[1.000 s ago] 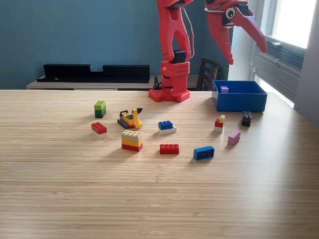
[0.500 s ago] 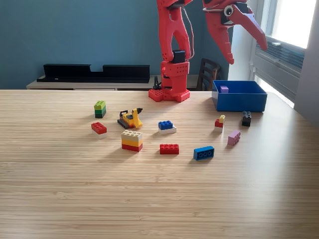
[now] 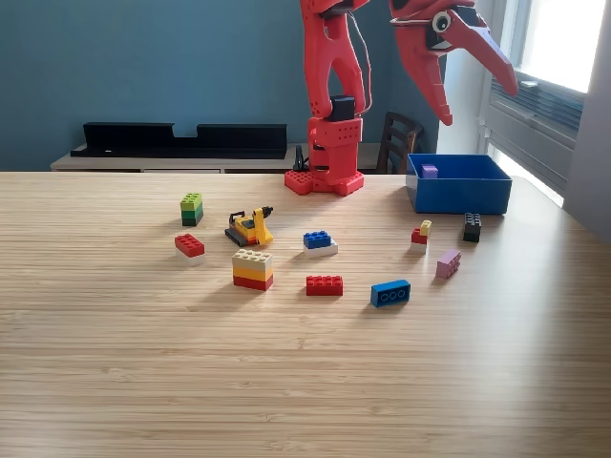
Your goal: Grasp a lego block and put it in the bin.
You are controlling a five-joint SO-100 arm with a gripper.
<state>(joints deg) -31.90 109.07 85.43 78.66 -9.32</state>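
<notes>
The gripper [image 3: 474, 103] is held empty, jaws spread, high above the bin [image 3: 458, 197], which sits at 2 o'clock on the table [image 3: 286, 382]. A purple block [image 3: 430, 171] is seen inside. If a crowded brick is targeted, neighbours may be knocked.

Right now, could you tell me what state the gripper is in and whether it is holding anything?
Gripper: open, jaws spread wide, holding nothing, raised above the blue bin.

The arm [image 3: 334, 86] is red printed plastic — black servo blocks, thin cable, perforated base plate.
</notes>
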